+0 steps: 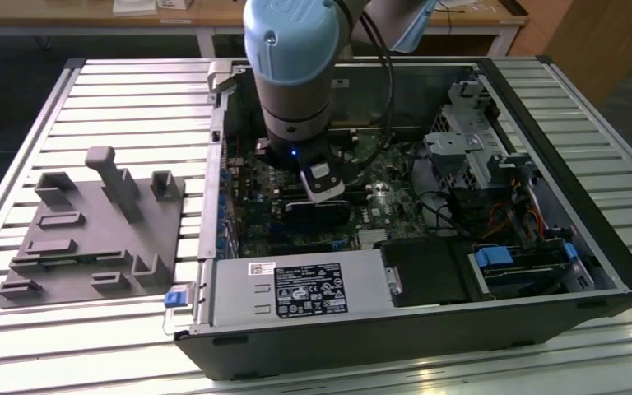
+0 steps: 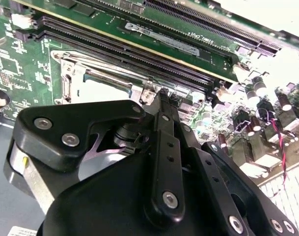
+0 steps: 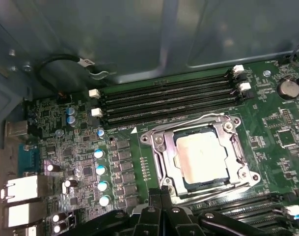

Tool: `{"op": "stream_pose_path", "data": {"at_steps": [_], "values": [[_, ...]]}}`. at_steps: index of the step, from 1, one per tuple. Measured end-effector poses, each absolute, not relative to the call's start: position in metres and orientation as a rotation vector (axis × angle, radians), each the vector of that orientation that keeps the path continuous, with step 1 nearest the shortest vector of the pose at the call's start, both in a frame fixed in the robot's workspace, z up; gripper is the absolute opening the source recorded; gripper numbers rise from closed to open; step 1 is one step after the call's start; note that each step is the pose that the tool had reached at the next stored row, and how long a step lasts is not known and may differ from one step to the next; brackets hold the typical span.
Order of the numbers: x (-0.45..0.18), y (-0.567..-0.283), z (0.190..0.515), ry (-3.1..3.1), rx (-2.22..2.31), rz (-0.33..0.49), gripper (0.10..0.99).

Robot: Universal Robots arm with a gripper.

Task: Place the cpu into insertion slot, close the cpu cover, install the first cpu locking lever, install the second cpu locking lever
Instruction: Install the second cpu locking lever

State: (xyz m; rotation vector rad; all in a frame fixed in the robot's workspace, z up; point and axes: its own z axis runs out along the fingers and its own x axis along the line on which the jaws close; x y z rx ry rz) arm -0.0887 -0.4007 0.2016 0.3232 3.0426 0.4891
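The arm descends at a tilt into the open computer case [image 1: 579, 247], its pale blue wrist section above and the gripper [image 1: 324, 191] low over the green motherboard [image 1: 377, 177] near the middle of the case. In the first wrist view the gripper [image 3: 161, 194] shows two black fingertips pressed together with no gap between them and nothing held; the tips sit at the edge of the socket frame. In the second wrist view the gripper [image 2: 161, 96] narrows to a closed point that meets the board beside the socket. The cpu [image 3: 204, 157], with its pale metal face up, lies seated in the insertion slot [image 3: 186, 184]. The cpu cover [image 3: 232, 142], a silvery frame with an open centre, lies flat around the chip. Long black memory slots [image 3: 169, 98] run parallel just beyond the socket, and a row of blue-topped capacitors [image 3: 101, 169] stands near it on the board. In the exterior view, a grey power supply [image 1: 294, 288] occupies the near corner of the case, a drive bay with blue tabs [image 1: 513, 263] lies toward the exterior view's right, and a grey fixture tray [image 1: 91, 239] rests on the slatted table [image 1: 118, 99] at the exterior view's left, close beside the case.
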Motion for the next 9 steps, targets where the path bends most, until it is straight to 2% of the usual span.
{"op": "stream_pose_path", "data": {"at_steps": [9], "values": [[-0.0860, -0.4007, 0.2086, 3.044, 0.349, 0.401, 0.106]]}}
